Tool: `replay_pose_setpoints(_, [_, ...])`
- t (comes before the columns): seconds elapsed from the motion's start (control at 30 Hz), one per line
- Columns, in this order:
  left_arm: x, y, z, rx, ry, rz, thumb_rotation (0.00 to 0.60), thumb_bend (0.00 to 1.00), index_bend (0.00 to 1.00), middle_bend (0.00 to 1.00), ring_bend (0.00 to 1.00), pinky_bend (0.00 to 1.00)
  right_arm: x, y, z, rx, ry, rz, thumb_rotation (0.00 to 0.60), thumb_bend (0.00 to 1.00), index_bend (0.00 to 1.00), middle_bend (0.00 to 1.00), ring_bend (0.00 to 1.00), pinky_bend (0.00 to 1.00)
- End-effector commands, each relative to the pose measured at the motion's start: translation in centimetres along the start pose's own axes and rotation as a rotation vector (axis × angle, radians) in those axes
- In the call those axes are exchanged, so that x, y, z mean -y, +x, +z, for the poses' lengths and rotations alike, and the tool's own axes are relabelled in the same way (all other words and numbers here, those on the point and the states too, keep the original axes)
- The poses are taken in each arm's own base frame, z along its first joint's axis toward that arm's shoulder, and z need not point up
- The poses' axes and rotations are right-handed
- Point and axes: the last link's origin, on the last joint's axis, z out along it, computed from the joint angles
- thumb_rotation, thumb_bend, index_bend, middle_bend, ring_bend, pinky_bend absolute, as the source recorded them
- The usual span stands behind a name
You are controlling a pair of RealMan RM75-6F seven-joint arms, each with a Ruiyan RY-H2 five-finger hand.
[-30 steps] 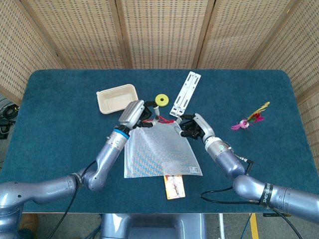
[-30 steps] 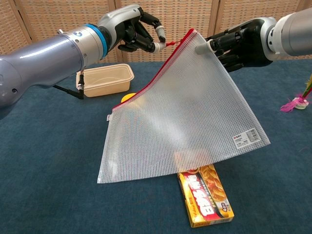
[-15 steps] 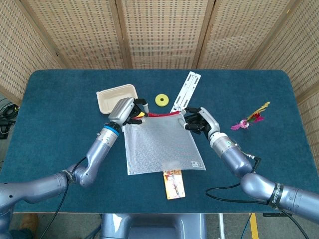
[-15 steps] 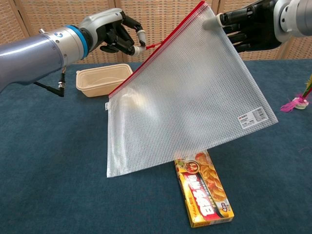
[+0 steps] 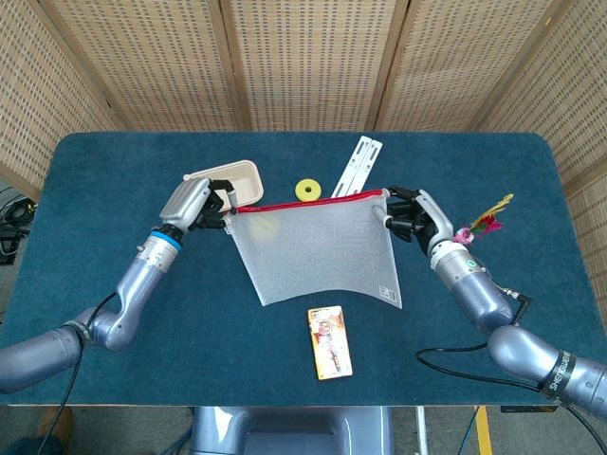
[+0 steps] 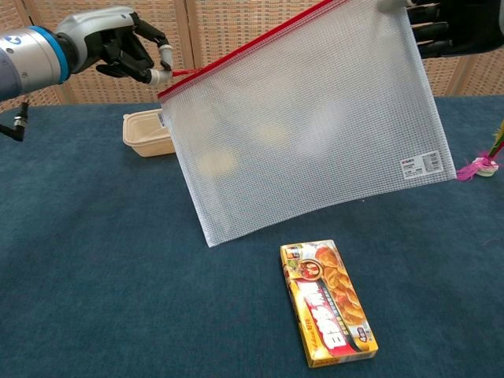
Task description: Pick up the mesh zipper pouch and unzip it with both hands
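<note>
Head view: mesh pouch (image 5: 318, 248) held above the counter (image 5: 114, 180), left hand (image 5: 194, 204) pinching its red zipper end, right hand (image 5: 410, 214) gripping the other corner. Tray (image 5: 242, 175), yellow ring (image 5: 306, 190), white strip (image 5: 357, 163), feather toy (image 5: 482, 222) behind.

Chest view: pouch partly hides tray; snack box (image 6: 327, 302) lies below it.

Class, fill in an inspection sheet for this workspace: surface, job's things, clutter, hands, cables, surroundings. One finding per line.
Surface: blue table, carpet-like cover.
Job's things: mesh zipper pouch held up off the table, red zip edge on top.
Clutter: food box, beige tray, yellow ring, white strip, feather toy.
Hands: left hand holds the pouch's left top end; right hand holds the right top corner.
Cables: black cable by the right arm.
Surroundings: woven screens behind.
</note>
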Motion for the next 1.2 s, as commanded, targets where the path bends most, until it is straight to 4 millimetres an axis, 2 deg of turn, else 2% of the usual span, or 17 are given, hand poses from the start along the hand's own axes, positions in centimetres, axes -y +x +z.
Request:
replay_pose_setpoints(0.03, [1.3,0.6,-0.7,0.018,0.036,0.002,0.6,0.96,0.92,1.0,0.97,1.0,0.0,0.9,-0.2,-0.02,0.004,0.006,0.6,0.79,0.74,0.93,0.98,1.0])
replay_pose_setpoints(0.37, [2.7,1.7,-1.3,0.015,0.075,-0.002,0.6,0.96,0.92,1.0,0.97,1.0,-0.6,2.5,-0.4,-0.049,-0.002,0.021,0.6,0.79,0.74,0.93,0.98,1.0])
replay_pose_setpoints(0.8, [3.2,1.6,-1.3,0.018,0.094,-0.013,0.6,0.92,0.9,1.0,0.97,1.0,-0.8,2.9,-0.2,-0.052,-0.002,-0.001,0.6,0.79,0.74,0.93,0.98,1.0])
replay_pose_setpoints(0.87, [3.2,1.6,-1.4,0.019,0.088,-0.007,0.6,0.78,0.8,1.0,0.97,1.0,-0.9,2.9,-0.1,-0.052,-0.005,-0.013,0.6,0.76,0.72,0.93,0.98,1.0])
replay_pose_setpoints(0.9, [3.2,1.7,-1.5,0.022,0.086,-0.003,0.6,0.54,0.62,1.0,0.97,1.0,-1.0,2.9,-0.1,-0.05,-0.009,-0.028,0.6,0.69,0.67,0.92,0.98,1.0])
replay_pose_setpoints(0.93, [3.3,1.7,-1.5,0.027,0.084,0.005,0.6,0.27,0.37,1.0,0.96,1.0,-1.1,2.9,-0.1,-0.048,-0.012,-0.045,0.6,0.55,0.53,0.92,0.98,1.0])
replay_pose_setpoints(0.97, [3.3,2.0,-1.6,0.026,0.079,0.019,0.6,0.13,0.22,1.0,0.96,1.0,-1.1,3.0,-0.1,-0.05,-0.011,-0.072,0.6,0.39,0.36,0.92,0.98,1.0])
replay_pose_setpoints(1.0, [3.3,2.1,-1.6,0.02,0.073,0.029,0.6,0.01,0.06,1.0,0.95,1.0,-1.1,3.1,-0.1,-0.054,-0.006,-0.096,0.6,0.29,0.24,0.91,0.98,1.0])
replay_pose_setpoints(1.03, [3.3,2.3,-1.7,0.013,0.068,0.036,0.6,0.0,0.01,1.0,0.95,1.0,-1.2,3.1,-0.1,-0.059,0.0,-0.119,0.6,0.19,0.11,0.91,0.98,1.0])
replay_pose_setpoints(1.07, [3.3,2.5,-1.8,0.004,0.062,0.043,0.6,0.0,0.0,1.0,0.95,1.0,-1.3,3.2,-0.2,-0.066,0.006,-0.152,0.6,0.14,0.06,0.91,0.98,1.0])
replay_pose_setpoints(1.2, [3.3,3.6,-2.5,-0.03,0.048,0.071,0.6,0.0,0.0,1.0,0.94,1.0,-1.8,3.6,-0.8,-0.097,0.037,-0.295,0.6,0.07,0.01,0.9,0.98,1.0])
